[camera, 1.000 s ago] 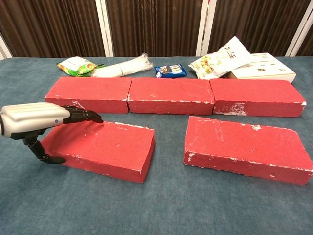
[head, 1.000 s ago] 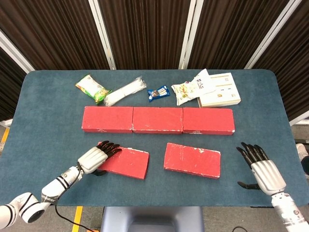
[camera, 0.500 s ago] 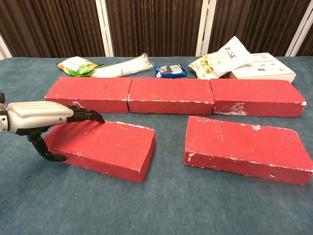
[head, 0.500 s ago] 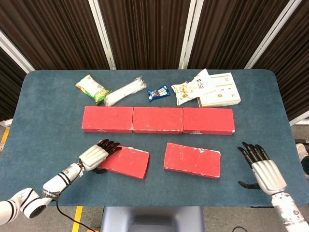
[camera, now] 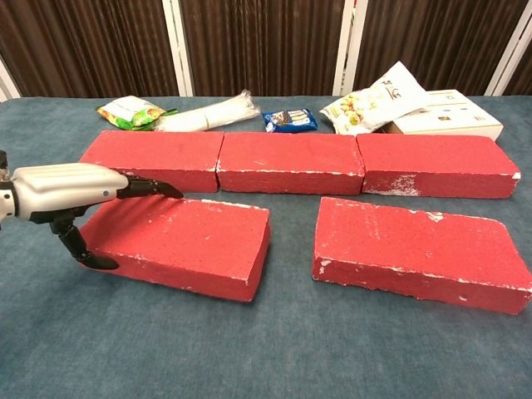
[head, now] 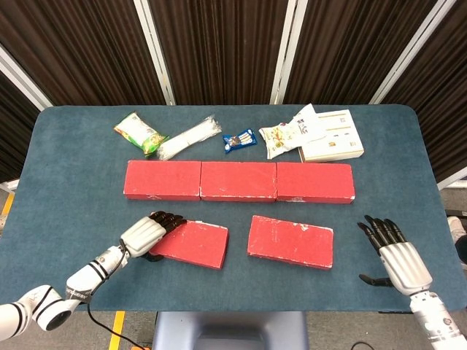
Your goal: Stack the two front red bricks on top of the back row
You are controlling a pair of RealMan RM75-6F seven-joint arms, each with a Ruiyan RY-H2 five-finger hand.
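Observation:
Three red bricks form the back row [head: 238, 181] [camera: 291, 162] across the table's middle. In front lie the left front brick [head: 195, 244] [camera: 191, 245] and the right front brick [head: 290, 241] [camera: 416, 249]. My left hand [head: 146, 233] [camera: 66, 191] grips the left end of the left front brick, fingers over its top and thumb low at its end; that end still rests on the table. My right hand [head: 394, 255] hovers with fingers spread, holding nothing, to the right of the right front brick, and shows only in the head view.
Behind the back row lie a green snack bag [head: 140, 133], a white packet [head: 188, 138], a blue wrapper [head: 239, 140], a snack pouch [head: 288, 133] and a white box [head: 332, 136]. The table's front edge [head: 233, 312] runs just below both hands.
My left hand has closed further over the left front brick's end. The brick has shifted a little to the right and slightly away from me. The right hand barely moved.

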